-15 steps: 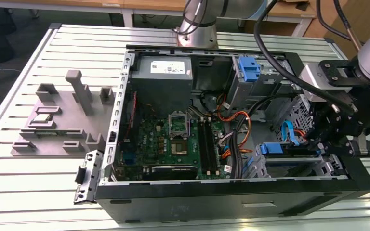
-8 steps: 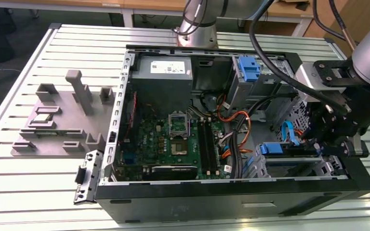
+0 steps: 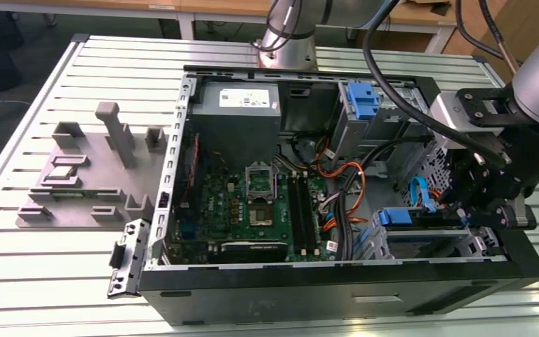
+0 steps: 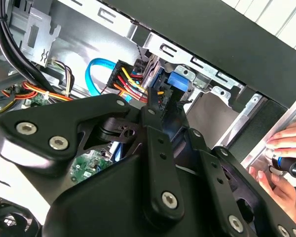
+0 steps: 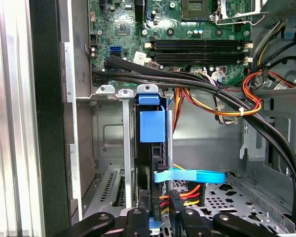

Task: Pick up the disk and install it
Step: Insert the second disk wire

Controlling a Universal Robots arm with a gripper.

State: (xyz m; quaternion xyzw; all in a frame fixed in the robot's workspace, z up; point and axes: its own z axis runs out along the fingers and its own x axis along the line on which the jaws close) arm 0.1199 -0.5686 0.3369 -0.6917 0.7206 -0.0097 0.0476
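while the disk (image 5: 152, 129) sits upright in its bay, the claw (image 5: 163, 207) stands narrowly parted at its rear edge.

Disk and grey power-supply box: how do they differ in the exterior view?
The disk carries a blue bracket; the power-supply box is grey with a white label. The disk looks smaller than the box. The disk sits toward the exterior view's right, the box further left. Both are inside the open case.
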